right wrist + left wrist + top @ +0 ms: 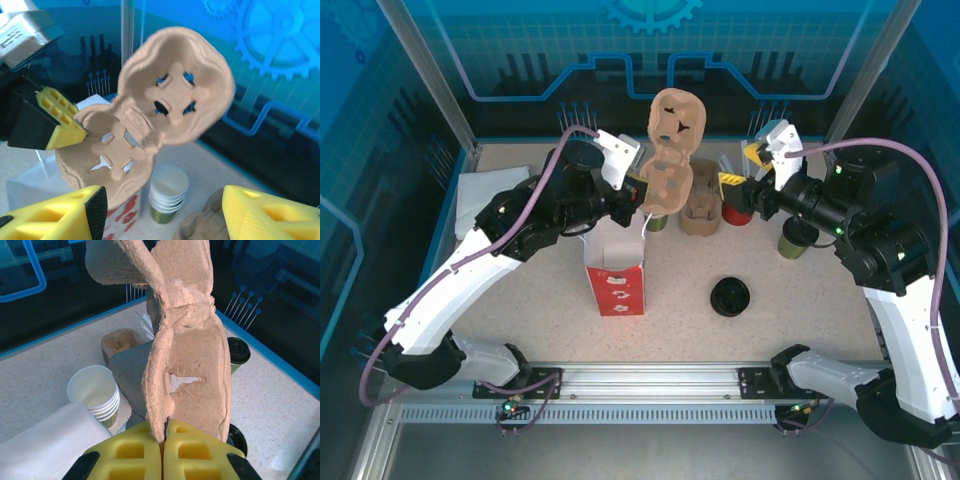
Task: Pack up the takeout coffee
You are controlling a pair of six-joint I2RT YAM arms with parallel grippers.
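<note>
Left tool [164, 435] is clamped tight on the lower edge of a pulp cup carrier [672, 150], holding it upright near the red and white bag [616, 285] on the surface [670, 340]. Right tool [162, 212] gapes wide, gripping nothing, just beside the carrier. The takeout coffee [794, 245] stands under the right arm, well apart from the bag.

takeout coffee [238, 353], green, black-lidded, upright
</note>
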